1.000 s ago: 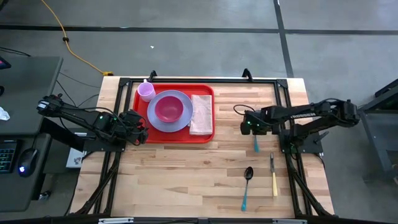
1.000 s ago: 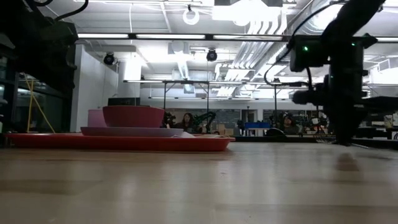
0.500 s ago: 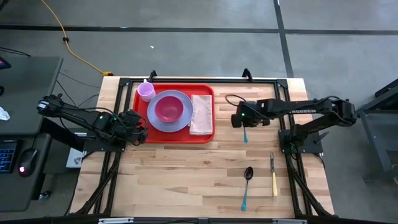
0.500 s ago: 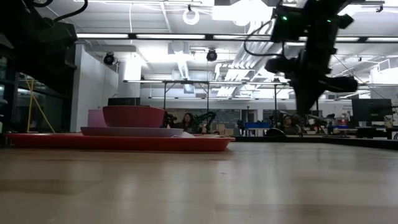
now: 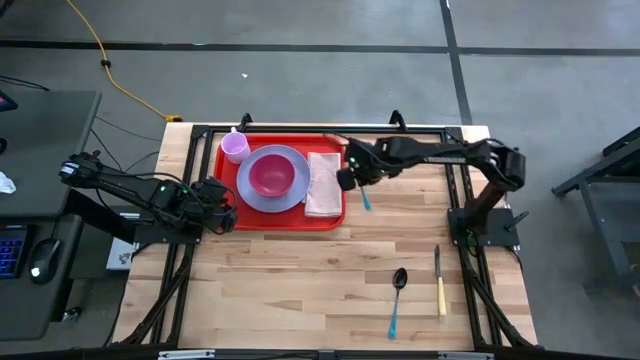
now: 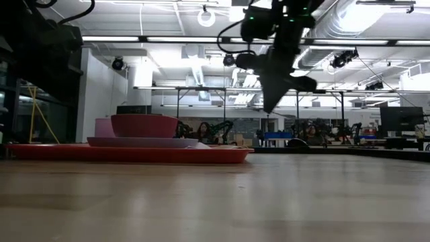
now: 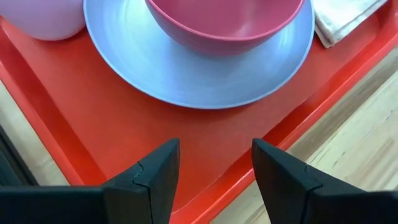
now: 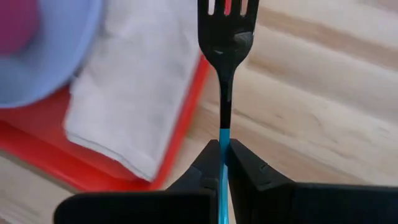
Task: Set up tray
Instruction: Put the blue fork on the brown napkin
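The red tray (image 5: 290, 218) lies on the table's far left part and carries a lavender plate (image 5: 272, 196) with a pink bowl (image 5: 270, 175), a lavender cup (image 5: 235, 147) and a white napkin (image 5: 324, 184). My right gripper (image 5: 350, 180) hovers just past the tray's right rim, shut on a fork with black tines (image 8: 227, 18) and a blue handle. My left gripper (image 7: 214, 174) is open at the tray's near left corner (image 5: 228, 214), its fingers above the red floor (image 7: 205, 134), touching nothing. My right gripper pinches the fork between its two fingers on the top of the blue handle (image 8: 222, 138), just behind the black neck. The fork is lifted clear of the table. Its tines reach out ahead of the fingers over the tray's right rim (image 8: 189, 102), beside the napkin (image 8: 134, 93).
A blue-handled spoon (image 5: 397, 298) and a yellow-handled knife (image 5: 439, 282) lie on the wood near the table's near right part. A black frame runs along the table's edges. In the low view the tray (image 6: 134, 154) sits left, with the right arm (image 6: 272, 60) above bare wood.
My right gripper has carried the fork from the table's right side leftward and a little toward the far edge, rising as it went. It now hangs beside the tray's right rim. The fork has stayed in its hold.
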`<action>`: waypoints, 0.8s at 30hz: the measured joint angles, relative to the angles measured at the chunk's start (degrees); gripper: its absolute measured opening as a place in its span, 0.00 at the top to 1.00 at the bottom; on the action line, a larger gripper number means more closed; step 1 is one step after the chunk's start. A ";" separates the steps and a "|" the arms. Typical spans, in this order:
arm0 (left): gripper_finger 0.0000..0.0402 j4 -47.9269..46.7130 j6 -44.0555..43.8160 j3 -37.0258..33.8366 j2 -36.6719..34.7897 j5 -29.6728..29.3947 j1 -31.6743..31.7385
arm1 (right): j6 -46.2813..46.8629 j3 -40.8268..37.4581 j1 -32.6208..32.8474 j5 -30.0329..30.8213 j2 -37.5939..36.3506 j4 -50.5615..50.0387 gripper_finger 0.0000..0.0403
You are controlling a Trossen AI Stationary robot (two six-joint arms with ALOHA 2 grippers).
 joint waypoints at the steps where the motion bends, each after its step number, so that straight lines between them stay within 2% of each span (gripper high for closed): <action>1: 0.43 0.00 0.01 -0.01 0.01 0.22 0.01 | -0.45 1.33 -0.37 -0.33 0.84 -0.05 1.00; 10: 0.43 0.02 -0.11 -0.01 -0.01 0.45 -0.01 | -0.24 8.26 -2.69 -2.38 6.13 -0.19 1.00; 24: 0.43 -0.22 2.07 -0.01 -0.01 -0.18 0.00 | 3.27 8.57 -2.86 -6.35 9.99 11.24 1.00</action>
